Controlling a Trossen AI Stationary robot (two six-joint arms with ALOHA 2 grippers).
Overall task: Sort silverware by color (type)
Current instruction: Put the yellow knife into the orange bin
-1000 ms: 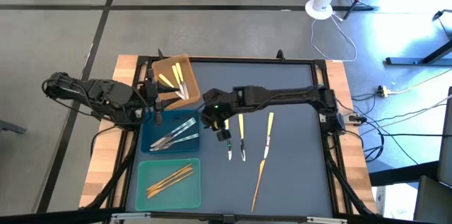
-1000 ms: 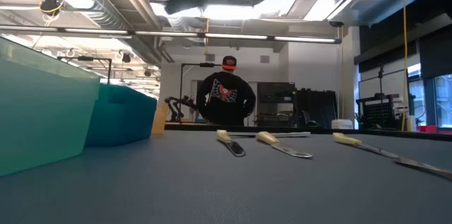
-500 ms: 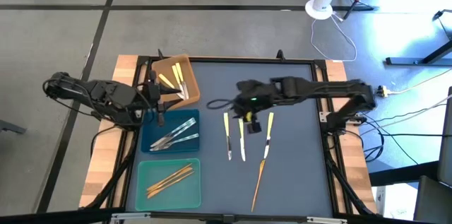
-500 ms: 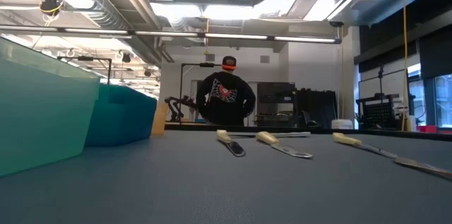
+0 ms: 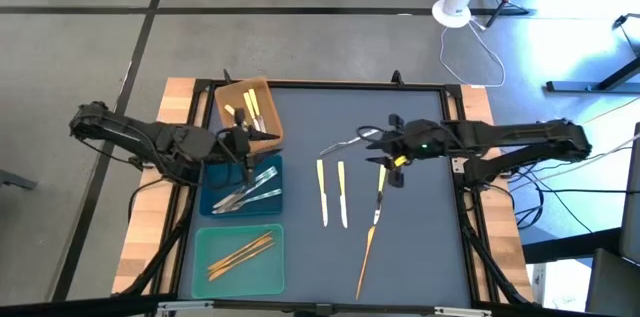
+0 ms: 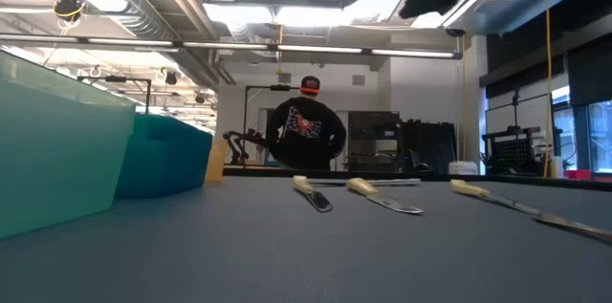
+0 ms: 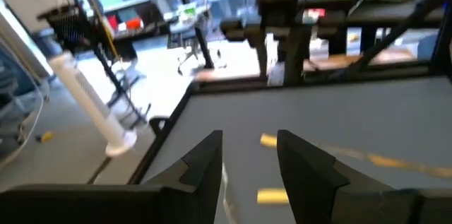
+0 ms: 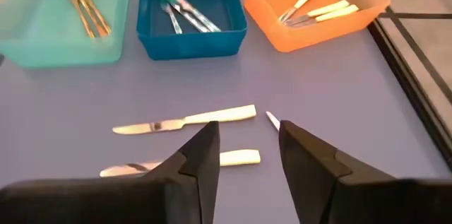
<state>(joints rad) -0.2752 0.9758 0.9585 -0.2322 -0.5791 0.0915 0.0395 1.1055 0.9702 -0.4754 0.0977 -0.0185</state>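
Two yellow-handled knives lie side by side mid-table, a third to their right, and a gold piece nearer the front. A thin silver-grey piece lies crosswise beyond them. The brown tray holds yellow-handled pieces, the blue tray silver ones, the teal tray gold ones. My right gripper hangs open above the third knife's handle, pointing toward the trays. My left gripper hangs open over the blue tray's far edge.
The trays stand in a column along the mat's left side. A black frame rims the mat. The mat's near right part is bare. Beyond the table's far edge a person stands in the room, back turned.
My right gripper has drawn back from beside the blue tray toward the table's right edge, crossing over the knives and rolling its wrist. My left gripper has moved a little toward the right, out over the trays' inner edge. The silverware has not moved.
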